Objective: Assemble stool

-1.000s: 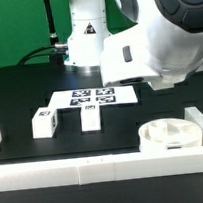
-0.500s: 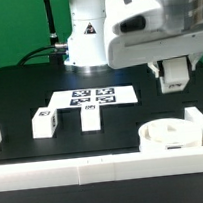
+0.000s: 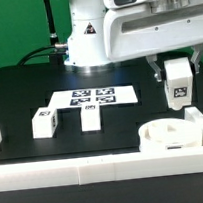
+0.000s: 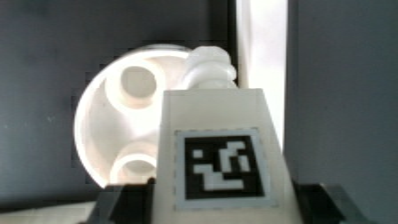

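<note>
arm (image 3: pixel 148 30) high, gripper (image 3: pixel 176 68) pointing down, clamped on leg (image 3: pixel 178 90)

Legs: three. Two lie on the table, the end leg (image 3: pixel 43 122) and the middle leg (image 3: pixel 90 116). One is the held leg (image 3: pixel 176 82) (image 4: pixel 217 150), up in the gripper (image 3: pixel 175 68).
Seats: one round seat (image 3: pixel 168 135) (image 4: pixel 143 110).
Holes in the seat: two show in the wrist view. The rest is hidden.
Tags on legs: two show on the left leg, one on each other leg, four in all.
Marker boards: one marker board (image 3: pixel 94 95). Its tags are four in number.
Tables: one black table (image 3: pixel 18 92).
Robot arms: one robot arm (image 3: pixel 88 35).
Grippers: one.
</note>
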`<action>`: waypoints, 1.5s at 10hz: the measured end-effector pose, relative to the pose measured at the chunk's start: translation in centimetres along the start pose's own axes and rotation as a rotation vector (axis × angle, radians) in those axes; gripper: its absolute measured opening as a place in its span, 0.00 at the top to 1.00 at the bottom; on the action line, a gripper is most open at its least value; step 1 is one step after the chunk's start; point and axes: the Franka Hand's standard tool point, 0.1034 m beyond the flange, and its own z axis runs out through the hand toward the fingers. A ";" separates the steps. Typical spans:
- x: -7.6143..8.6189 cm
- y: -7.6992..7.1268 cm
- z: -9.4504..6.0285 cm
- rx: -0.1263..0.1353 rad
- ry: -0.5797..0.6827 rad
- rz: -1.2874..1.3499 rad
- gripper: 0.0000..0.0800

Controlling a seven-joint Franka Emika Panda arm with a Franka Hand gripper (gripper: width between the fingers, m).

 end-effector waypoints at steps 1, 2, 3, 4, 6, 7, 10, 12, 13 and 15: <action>1.0 -0.7 -0.4 0.009 0.117 -0.012 0.58; 1.1 -1.7 -0.7 0.020 0.230 -0.019 0.58; 0.5 -1.7 -0.3 0.019 0.236 -0.029 0.58; 0.6 -1.7 -0.3 0.018 0.232 -0.028 0.58; 0.7 -1.3 0.2 0.009 0.229 -0.080 0.58; 1.2 -1.2 0.5 0.004 0.230 -0.111 0.58; 2.1 -1.5 0.3 0.001 0.242 -0.145 0.58; 2.0 -1.5 0.4 0.001 0.241 -0.145 0.58; 1.7 -1.9 0.8 0.002 0.252 -0.154 0.58; 1.3 -2.1 1.4 0.001 0.247 -0.163 0.58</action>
